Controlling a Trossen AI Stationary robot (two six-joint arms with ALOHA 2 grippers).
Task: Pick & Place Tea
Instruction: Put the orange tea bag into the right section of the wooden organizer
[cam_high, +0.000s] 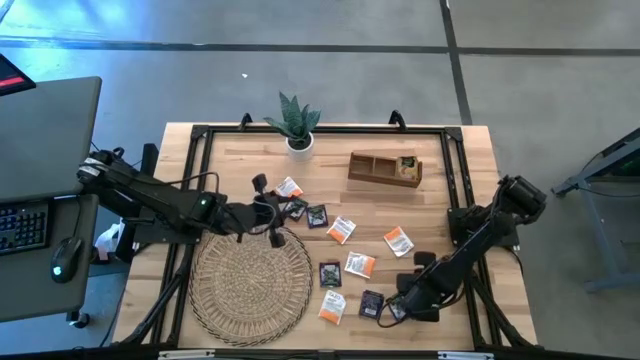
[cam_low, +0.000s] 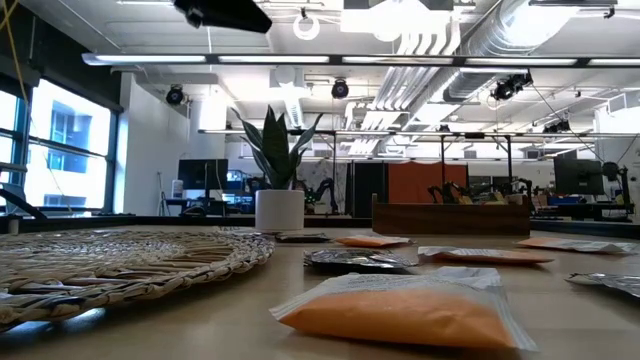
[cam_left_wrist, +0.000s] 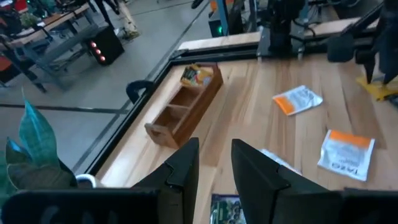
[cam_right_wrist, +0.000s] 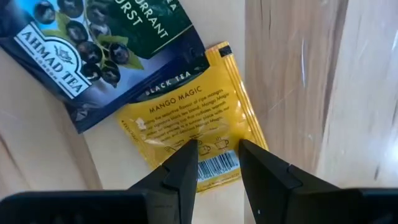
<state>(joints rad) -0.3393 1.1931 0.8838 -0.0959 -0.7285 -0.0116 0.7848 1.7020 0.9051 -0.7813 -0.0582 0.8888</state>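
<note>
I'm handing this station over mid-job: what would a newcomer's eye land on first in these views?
First, the scatter of tea sachets across the middle of the table, between the big woven mat at the front left and the wooden divided tray at the back. Next, the right gripper low over a yellow Mango Magic sachet that is partly tucked under a dark Ahmad Tea sachet, fingers apart. The left gripper hovers by the sachets near the potted plant.

Seen from above, you find grey concrete floor (cam_high: 340, 40) around the wooden table (cam_high: 450, 200), with a dark desk (cam_high: 50, 120) at 9 o'clock carrying a keyboard (cam_high: 22, 225) and mouse (cam_high: 66, 255). At table level, windows (cam_low: 60, 150) glow at 9 o'clock; white ducts (cam_low: 470, 40) and strip lights (cam_low: 290, 60) run overhead.
</note>
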